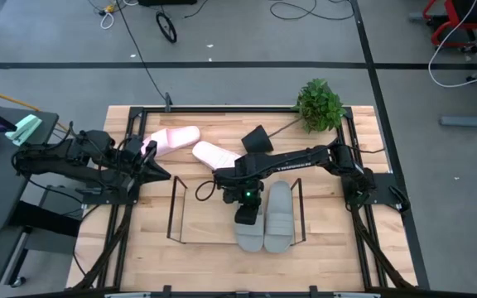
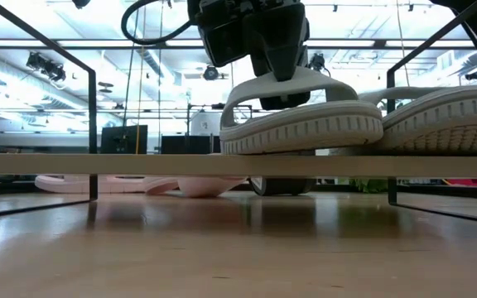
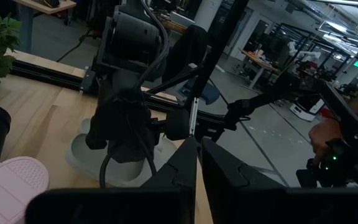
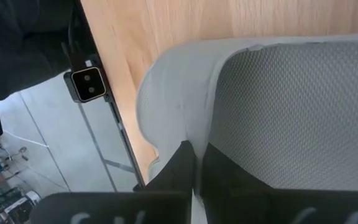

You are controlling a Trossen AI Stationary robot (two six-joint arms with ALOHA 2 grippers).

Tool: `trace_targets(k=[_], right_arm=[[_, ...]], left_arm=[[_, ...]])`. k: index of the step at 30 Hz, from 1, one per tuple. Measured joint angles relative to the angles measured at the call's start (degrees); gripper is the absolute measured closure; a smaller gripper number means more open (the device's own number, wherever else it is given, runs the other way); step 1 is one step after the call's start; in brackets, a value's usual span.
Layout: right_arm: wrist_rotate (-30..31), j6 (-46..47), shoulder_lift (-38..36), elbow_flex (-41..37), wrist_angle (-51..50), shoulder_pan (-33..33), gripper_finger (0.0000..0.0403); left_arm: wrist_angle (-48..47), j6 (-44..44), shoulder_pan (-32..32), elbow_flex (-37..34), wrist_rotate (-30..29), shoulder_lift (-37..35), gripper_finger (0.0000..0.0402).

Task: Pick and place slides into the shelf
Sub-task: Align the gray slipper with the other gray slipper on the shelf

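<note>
Pinched tight, your right gripper (image 1: 246, 217) holds the strap of a grey slide (image 1: 249, 229) on the shelf (image 1: 175, 211), 3 o'clock side; open only once it sits flat. Left gripper (image 1: 157, 170) waits closed at 9 o'clock.

Two grey foam slide sandals (image 1: 265, 222) lie side by side, soles down, inside the low black wire shelf (image 1: 175, 209). Two pale pink foam slides (image 1: 193, 146) lie behind it on the tabletop.
</note>
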Motion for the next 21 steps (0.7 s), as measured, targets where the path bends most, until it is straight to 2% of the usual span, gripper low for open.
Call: trace_targets(k=[7, 14, 21], right_arm=[[1.2, 0.0, 0.0, 0.0, 0.0, 0.6, 0.0371], [1.4, 0.0, 0.1, 0.0, 0.0, 1.3, 0.0347], [4.0, 0.4, 0.1, 0.0, 0.1, 1.4, 0.0320]], left_arm=[[0.0, 0.1, 0.0, 0.0, 0.0, 0.0, 0.0383], [-0.1, 0.1, 0.0, 0.0, 0.0, 0.0, 0.0373], [-0.1, 0.1, 0.0, 0.0, 0.0, 0.0, 0.0373]])
